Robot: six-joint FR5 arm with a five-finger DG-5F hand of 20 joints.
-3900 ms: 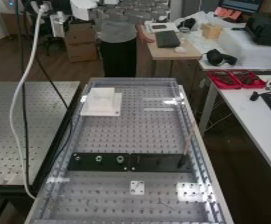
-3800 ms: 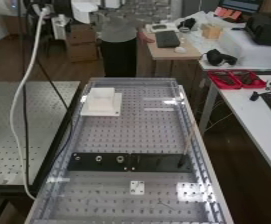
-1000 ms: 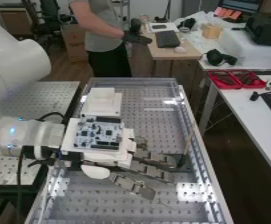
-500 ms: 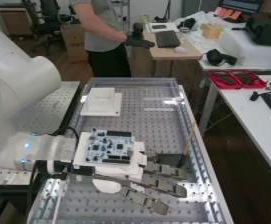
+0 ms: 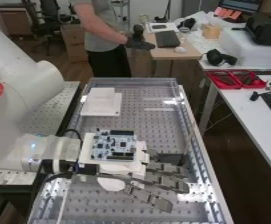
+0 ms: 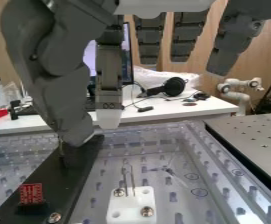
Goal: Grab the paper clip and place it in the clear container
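Since one paper clip [image 6: 132, 179], as its thin wires appear to be, stands in one small white plate [image 6: 130, 207] on the tabletop [image 5: 152, 127], three screws and one red block [image 6: 31, 193] are easy to count too. The clip lies below the fingers [image 5: 167, 182], apart from them. They are straight and released, gripping nothing. The clip points upward, its long axis close to vertical.
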